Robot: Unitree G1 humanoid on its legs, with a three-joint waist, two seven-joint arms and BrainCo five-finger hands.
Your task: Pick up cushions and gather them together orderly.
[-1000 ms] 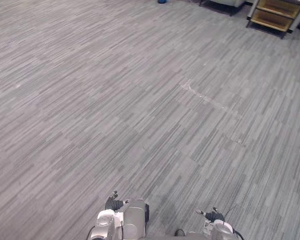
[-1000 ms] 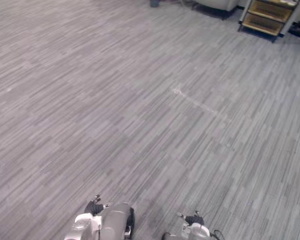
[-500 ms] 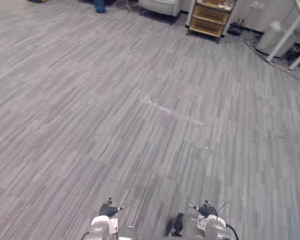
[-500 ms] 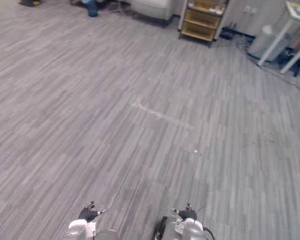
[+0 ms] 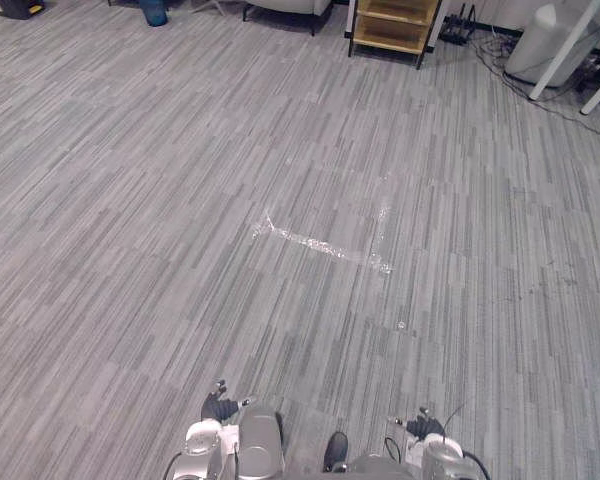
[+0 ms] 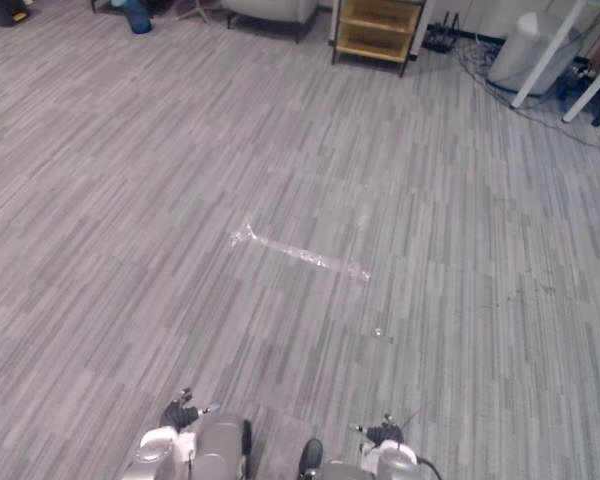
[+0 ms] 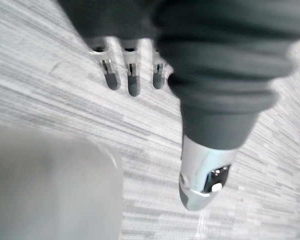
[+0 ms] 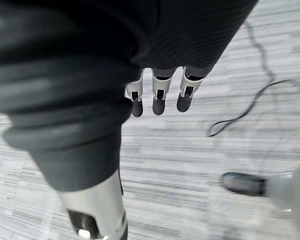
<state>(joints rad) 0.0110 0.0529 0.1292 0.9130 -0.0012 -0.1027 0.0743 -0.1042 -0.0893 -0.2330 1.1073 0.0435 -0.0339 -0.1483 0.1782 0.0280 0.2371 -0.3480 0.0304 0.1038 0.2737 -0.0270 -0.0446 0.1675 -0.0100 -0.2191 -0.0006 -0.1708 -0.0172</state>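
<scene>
— How are the hands?
— Left hand (image 5: 219, 406) and right hand (image 5: 424, 428) hang low over the grey floor (image 5: 160, 220), fingers (image 7: 133, 84) straight, holding nothing.
— And the cushions?
— Cannot tell where.

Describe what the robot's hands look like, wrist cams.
Both match. The left hand and right hand each have a dark ribbed cover over the back and wrist, a row of silver fingers with dark rounded tips, and a silver thumb set apart.
</scene>
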